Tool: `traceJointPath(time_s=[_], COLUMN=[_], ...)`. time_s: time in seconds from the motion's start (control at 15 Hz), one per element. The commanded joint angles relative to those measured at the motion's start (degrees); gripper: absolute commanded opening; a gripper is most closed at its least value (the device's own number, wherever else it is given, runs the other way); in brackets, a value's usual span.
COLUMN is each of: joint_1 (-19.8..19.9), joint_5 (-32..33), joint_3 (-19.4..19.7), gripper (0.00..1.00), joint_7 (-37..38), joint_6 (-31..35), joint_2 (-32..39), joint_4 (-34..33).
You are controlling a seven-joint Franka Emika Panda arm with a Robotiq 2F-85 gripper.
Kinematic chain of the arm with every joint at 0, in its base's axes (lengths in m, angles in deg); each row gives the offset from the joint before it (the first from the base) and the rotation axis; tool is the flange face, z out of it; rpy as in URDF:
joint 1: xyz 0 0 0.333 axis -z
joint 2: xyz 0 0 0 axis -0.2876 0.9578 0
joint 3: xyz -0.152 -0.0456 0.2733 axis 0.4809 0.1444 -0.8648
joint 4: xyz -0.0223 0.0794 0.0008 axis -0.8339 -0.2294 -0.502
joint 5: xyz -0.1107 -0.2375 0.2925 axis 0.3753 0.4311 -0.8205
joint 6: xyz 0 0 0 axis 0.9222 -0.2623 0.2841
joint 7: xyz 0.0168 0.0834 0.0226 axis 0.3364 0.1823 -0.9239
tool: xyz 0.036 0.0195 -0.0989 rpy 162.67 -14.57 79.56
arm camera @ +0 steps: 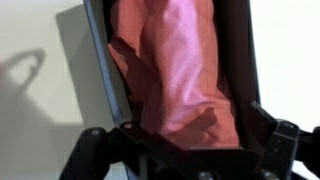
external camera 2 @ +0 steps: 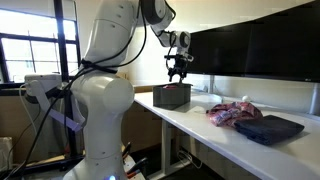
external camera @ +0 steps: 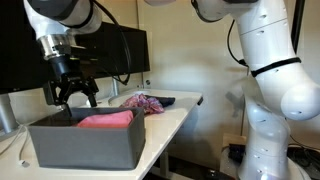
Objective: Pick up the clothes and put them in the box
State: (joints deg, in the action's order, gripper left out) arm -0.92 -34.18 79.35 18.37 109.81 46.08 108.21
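The gripper hangs wide open over the box, pink garment inside; the patterned garment needs fetching next.

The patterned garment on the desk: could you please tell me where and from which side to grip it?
Grip the raised crumpled fold atop the patterned garment, coming straight down from above. It lies in a loose heap on the desk, so fabric ridges stand up for the jaws, and a vertical approach likely avoids the flat black object beside it.
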Motion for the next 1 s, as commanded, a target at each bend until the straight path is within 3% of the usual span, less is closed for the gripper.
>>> traceJointPath(time_s=[0.0, 0.93], joint_1=[0.13, 3.15], joint_5=[1.85, 6.22], joint_3=[-0.4, 1.16], gripper=[1.0, 1.0], joint_7=[0.79, 4.46], joint_6=[0.91, 2.01], joint_2=[-3.34, -11.2], joint_4=[1.94, 5.67])
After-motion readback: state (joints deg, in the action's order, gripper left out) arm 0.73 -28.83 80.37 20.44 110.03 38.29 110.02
